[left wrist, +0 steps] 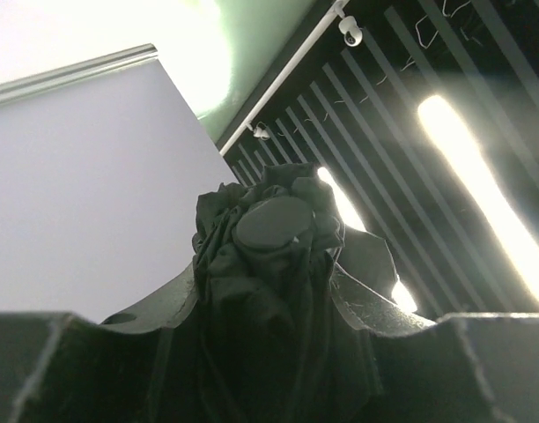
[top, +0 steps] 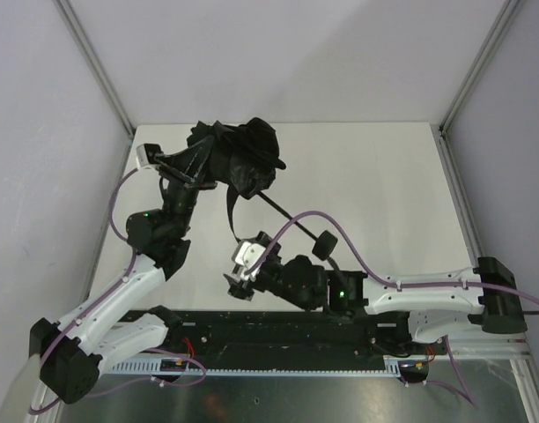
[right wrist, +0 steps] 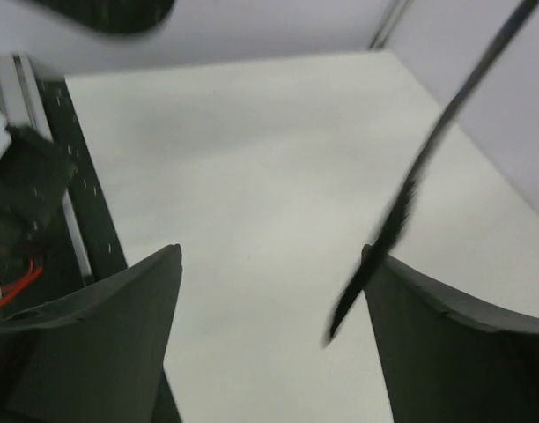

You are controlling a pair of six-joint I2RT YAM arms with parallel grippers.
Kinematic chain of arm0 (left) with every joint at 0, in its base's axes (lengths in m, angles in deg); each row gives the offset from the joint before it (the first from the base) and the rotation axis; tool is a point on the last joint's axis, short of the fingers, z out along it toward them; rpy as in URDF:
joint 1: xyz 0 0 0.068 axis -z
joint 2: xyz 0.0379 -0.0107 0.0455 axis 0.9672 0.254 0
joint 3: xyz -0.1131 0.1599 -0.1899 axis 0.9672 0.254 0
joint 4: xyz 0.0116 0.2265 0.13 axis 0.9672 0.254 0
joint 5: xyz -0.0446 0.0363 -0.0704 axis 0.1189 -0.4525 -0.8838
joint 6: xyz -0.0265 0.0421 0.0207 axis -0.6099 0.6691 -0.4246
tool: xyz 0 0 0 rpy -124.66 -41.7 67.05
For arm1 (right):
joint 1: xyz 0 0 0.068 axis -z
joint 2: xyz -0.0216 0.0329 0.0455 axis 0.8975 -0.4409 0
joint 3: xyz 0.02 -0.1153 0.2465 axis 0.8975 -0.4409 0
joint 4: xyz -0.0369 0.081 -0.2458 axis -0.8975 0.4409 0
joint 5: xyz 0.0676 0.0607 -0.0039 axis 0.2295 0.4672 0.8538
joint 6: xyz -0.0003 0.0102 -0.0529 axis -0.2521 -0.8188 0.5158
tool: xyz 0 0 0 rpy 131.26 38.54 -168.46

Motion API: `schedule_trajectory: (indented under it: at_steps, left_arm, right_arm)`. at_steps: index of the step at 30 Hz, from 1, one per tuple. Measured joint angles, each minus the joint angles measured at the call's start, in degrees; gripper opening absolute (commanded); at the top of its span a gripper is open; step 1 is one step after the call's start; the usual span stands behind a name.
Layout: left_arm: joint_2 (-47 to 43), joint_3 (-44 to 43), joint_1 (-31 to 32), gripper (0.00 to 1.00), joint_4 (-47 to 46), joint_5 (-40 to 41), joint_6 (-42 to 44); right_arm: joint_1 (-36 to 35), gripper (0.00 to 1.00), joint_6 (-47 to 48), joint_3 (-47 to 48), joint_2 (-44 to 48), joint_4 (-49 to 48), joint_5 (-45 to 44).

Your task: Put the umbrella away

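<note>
The black fabric umbrella (top: 243, 159) is held up over the far left of the white table (top: 375, 176). Its thin dark shaft (top: 283, 214) slants down to the right and ends in the black knob handle (top: 325, 244). My left gripper (top: 195, 167) is shut on the bunched fabric. In the left wrist view the fabric and its round cap (left wrist: 271, 223) fill the gap between the jaws of that gripper (left wrist: 265, 291). A thin strap (top: 232, 216) hangs down from the fabric. My right gripper (top: 243, 269) is open and empty just below it. In the right wrist view the blurred strap (right wrist: 402, 211) hangs close to the right finger (right wrist: 446, 344) of the gripper (right wrist: 271, 256).
Grey walls and metal frame posts (top: 98, 66) close in the table on three sides. A black rail with cables (top: 278, 330) runs along the near edge by the arm bases. The purple cable of the right arm (top: 340, 233) loops over the knob handle.
</note>
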Motion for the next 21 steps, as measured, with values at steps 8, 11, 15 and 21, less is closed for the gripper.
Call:
schedule_trajectory:
  at_steps: [8, 11, 15, 21]
  left_arm:
    - [1.77, -2.91, -2.51, 0.00, -0.52, -1.20, 5.14]
    - [2.47, -3.26, -3.65, 0.00, -0.85, -1.20, 6.36]
    - [3.48, -3.48, -3.82, 0.00, -0.85, -4.17, 9.35]
    - [3.58, -3.43, -3.74, 0.00, -1.36, -6.29, 11.78]
  right_arm:
    - [-2.14, 0.99, -6.49, -7.82, 7.26, 11.93, -8.04]
    - [-2.27, 0.99, -9.53, -9.75, 12.13, 16.65, -9.22]
    - [-2.34, 0.99, -13.55, -10.73, 20.35, 22.01, -5.73]
    - [-2.29, 0.99, -14.03, -9.70, 22.53, 18.60, 3.37]
